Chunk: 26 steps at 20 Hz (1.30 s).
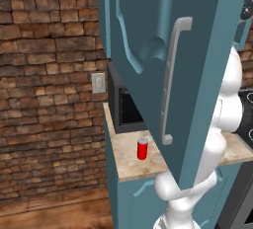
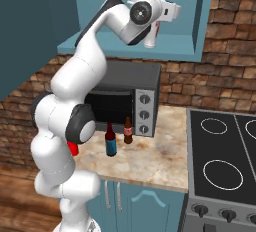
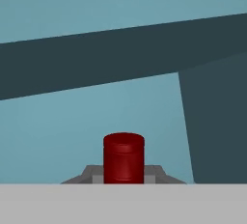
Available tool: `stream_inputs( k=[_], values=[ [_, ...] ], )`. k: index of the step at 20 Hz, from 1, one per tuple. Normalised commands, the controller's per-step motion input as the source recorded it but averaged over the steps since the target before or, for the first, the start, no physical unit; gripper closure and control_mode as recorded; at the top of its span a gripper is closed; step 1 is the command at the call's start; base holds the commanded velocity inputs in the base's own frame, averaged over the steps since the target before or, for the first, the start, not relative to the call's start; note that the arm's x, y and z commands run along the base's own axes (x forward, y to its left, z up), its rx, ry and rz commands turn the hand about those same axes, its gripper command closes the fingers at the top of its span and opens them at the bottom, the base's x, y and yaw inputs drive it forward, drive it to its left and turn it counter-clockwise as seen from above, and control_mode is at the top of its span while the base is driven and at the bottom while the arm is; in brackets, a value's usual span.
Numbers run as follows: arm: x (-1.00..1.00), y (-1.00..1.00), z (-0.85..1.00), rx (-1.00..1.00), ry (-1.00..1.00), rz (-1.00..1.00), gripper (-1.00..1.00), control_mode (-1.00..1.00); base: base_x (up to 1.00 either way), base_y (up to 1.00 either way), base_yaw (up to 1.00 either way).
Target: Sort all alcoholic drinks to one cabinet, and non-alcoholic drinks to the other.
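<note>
The two-finger claw [image 3: 123, 175] is sitting closed on a small dark red cylindrical cap [image 3: 123, 156], its two finger tips pressing in from either side. I am reading that cap as the top of the slim pale whitish bottle, the alcoholic drink, though the body of the bottle is hidden below the hand and I cannot confirm it directly. Behind the cap, plain teal panels and a dark slanting band are showing, which are the inside surfaces of a cupboard.

From the right base view, the white hand [image 2: 151, 36] is reaching forward, roughly level, into the open teal upper cabinet [image 2: 200, 23], just above its shelf floor, over the black microwave oven [image 2: 131, 101].

Down on the beige stone counter [image 2: 165, 156], a dark brown bottle with a red label [image 2: 128, 131] and a dark bottle with a blue label [image 2: 110, 142] are standing near each other in front of the microwave. The small plain red can with a silver top [image 1: 142, 149] is standing apart from them, near the counter's left end, below the swung-open teal cabinet door [image 1: 148, 30].

The step in hand looks like placing the alcoholic drink in this cabinet. The next move is calling for lowering until the bottle is resting upright on the shelf, then parting the fingers and backing straight out of the cabinet so that the bottle is not tipped.
</note>
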Motion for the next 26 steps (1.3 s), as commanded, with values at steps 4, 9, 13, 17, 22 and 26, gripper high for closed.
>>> stream_inputs(
  k=[4,9,13,17,22,26],
  values=[
    [0.41,0.0,-0.02,0.0,0.0,0.0,1.0,-1.0,0.0,0.0,0.0],
    [0.35,-0.12,-0.01,0.0,0.0,0.0,1.0,-1.0,0.0,0.0,0.0],
    [0.25,-0.26,0.0,-0.03,0.0,0.0,1.0,-1.0,0.0,0.0,0.0],
    [0.22,-0.23,-0.07,-0.05,0.0,0.0,1.0,-1.0,0.0,0.0,0.0],
    [0.08,-0.16,-0.3,-0.07,0.0,0.0,1.0,-1.0,0.0,0.0,0.0],
    [0.13,-0.1,-0.38,-0.06,0.01,0.0,1.0,-1.0,0.0,0.0,0.0]
  ],
)
